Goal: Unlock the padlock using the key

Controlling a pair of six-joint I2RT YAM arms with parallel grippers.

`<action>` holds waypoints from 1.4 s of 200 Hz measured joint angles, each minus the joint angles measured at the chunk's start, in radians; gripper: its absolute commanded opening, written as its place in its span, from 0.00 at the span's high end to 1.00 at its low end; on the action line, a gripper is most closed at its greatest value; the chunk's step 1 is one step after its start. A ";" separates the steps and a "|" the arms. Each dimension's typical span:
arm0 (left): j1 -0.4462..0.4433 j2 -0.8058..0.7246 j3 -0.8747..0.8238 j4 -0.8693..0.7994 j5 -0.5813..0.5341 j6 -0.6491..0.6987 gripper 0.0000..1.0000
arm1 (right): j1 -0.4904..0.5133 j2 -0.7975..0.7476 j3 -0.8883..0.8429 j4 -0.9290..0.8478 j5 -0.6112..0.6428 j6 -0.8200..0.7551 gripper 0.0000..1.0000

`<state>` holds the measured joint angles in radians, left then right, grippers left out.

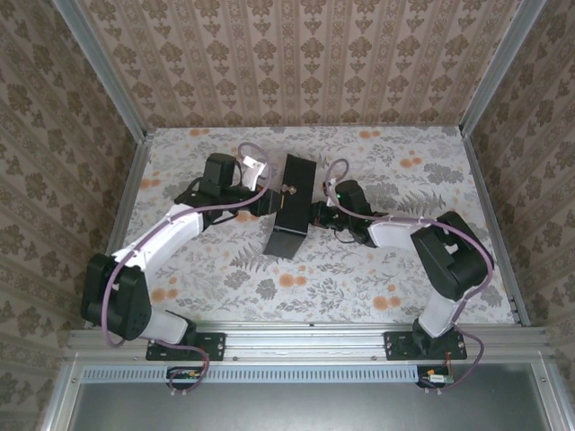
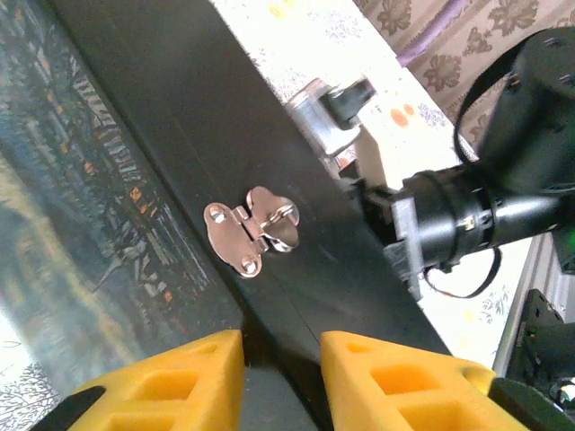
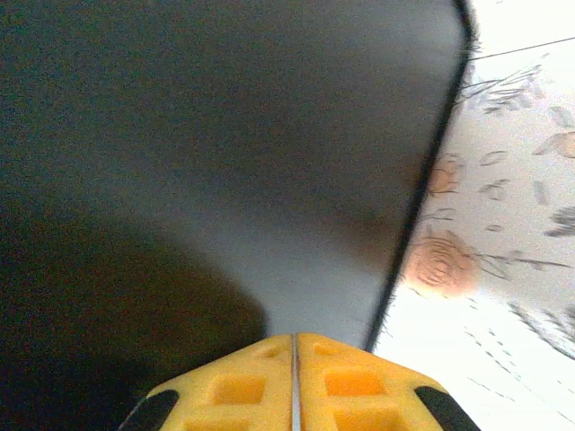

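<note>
Floral table (image 1: 404,278) — black box (image 1: 292,202) seemingly shut, contents hidden.

Right arm's silvery camera mount is just off the black box's (image 2: 180,135) right edge. A dark stub, part of the camera hardware, projects from it.

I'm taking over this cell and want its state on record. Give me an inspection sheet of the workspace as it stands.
Surface: floral cloth covering the table, lying flat.
Job's things: black box mid-table, metal latch on its face; padlock and key not made out.
Clutter: nothing seen.
Grippers: left gripper astride the box edge, apparently gripping it; right gripper shut, close against the box.
Cables: purple cables run along both arms.
Surroundings: wallpapered walls on three sides; metal rail at the near edge.
</note>
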<state>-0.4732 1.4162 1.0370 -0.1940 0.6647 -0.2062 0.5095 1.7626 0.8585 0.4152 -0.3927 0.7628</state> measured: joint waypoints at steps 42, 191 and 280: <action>-0.002 -0.005 0.026 -0.064 -0.047 0.036 0.65 | 0.034 0.118 0.114 -0.079 -0.004 -0.002 0.85; -0.029 0.161 0.095 -0.047 -0.051 0.052 0.65 | -0.055 0.080 0.037 0.011 -0.101 0.025 0.76; 0.166 0.076 0.067 -0.052 -0.443 0.050 0.00 | -0.198 -0.231 0.001 -0.217 0.074 -0.201 0.00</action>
<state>-0.3077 1.4921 1.1042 -0.2462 0.2214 -0.1566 0.3111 1.5314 0.8593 0.1978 -0.3183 0.5617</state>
